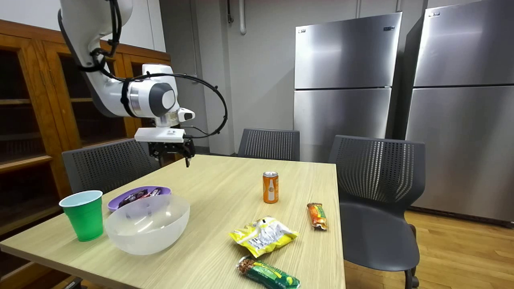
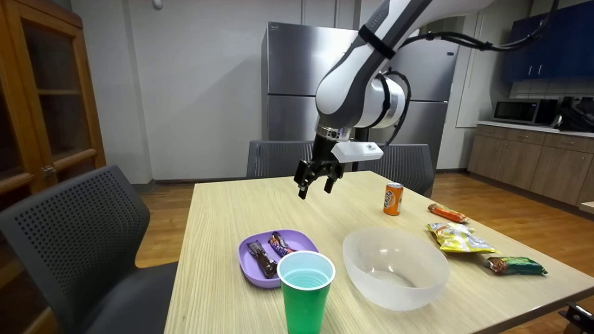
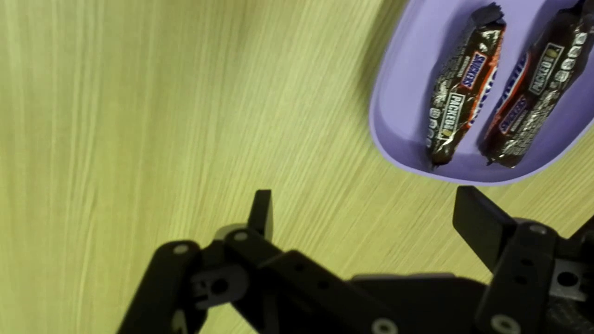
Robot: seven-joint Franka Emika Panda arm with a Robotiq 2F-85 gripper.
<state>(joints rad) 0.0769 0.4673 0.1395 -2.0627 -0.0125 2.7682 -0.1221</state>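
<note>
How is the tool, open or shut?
Open: in the wrist view, the tool has its fingers wide apart, with nothing between them.

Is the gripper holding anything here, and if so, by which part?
Nothing is held: the gripper is open above the table, its fingers apart with nothing between them.

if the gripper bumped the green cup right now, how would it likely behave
The green cup looks empty, so it is probably light and easily shoved. Its base is narrower than its rim, so a high push might tip it.
</note>
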